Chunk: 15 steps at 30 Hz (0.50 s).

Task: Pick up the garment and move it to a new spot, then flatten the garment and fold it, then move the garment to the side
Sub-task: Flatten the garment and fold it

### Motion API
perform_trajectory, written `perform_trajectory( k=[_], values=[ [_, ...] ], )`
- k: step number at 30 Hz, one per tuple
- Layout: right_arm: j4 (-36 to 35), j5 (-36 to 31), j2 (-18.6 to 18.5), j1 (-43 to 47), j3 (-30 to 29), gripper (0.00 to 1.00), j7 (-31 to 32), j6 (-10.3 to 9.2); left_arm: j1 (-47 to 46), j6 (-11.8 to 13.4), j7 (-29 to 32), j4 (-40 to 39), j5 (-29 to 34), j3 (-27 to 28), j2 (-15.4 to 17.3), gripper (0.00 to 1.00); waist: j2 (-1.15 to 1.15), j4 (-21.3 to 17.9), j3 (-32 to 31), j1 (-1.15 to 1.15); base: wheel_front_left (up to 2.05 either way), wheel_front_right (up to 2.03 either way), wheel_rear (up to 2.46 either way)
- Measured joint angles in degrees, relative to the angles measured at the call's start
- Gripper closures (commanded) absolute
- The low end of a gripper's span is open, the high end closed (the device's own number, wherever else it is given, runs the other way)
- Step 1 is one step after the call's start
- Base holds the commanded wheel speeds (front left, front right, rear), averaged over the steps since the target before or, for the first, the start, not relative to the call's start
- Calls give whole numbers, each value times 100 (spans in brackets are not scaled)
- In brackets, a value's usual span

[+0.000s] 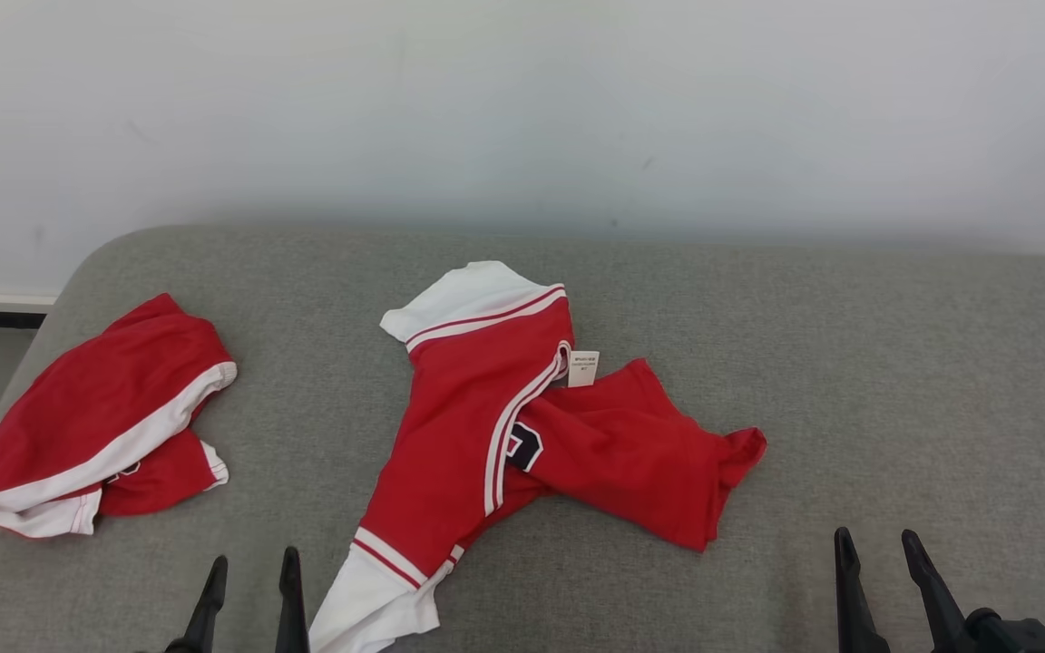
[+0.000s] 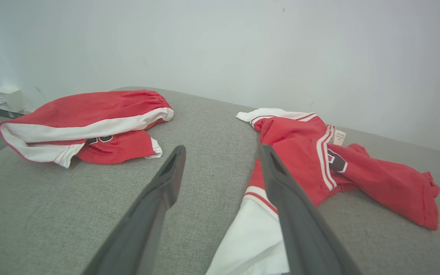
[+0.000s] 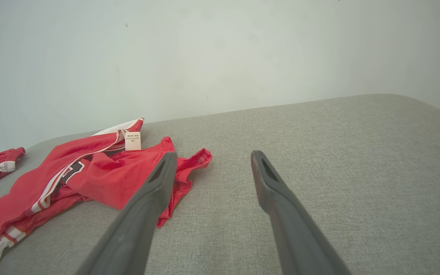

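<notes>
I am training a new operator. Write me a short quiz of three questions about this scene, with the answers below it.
1. True or false: the left gripper and the right gripper are both open and grip nothing.
2. Where on the grey cushion does the crumpled garment lie? A) near the middle B) at the far right C) at the left edge
3. Fill in: the small label on this garment is ____ in colour.
Key: 1 true; 2 A; 3 white.

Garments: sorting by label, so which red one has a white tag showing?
The sprawled middle garment, tag by its striped edge; the left garment lies bundled.
</notes>
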<state>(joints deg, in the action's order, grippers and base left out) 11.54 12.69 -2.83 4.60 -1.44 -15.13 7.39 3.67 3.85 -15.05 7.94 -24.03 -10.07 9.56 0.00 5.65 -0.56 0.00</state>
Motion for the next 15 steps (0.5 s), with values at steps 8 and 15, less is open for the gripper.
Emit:
perform_trajectory(
  k=[8, 15],
  values=[
    [24, 26, -1, -25, 19, 0, 0, 0, -651, -226, 58, 179, 558, -410, 132, 0, 0, -232, 15, 0, 0, 0, 0],
    [40, 54, -1, -116, 51, 0, 0, 0, -1324, -390, 414, 637, 950, -848, 235, 0, 0, -557, 97, 0, 0, 0, 0]
  ],
)
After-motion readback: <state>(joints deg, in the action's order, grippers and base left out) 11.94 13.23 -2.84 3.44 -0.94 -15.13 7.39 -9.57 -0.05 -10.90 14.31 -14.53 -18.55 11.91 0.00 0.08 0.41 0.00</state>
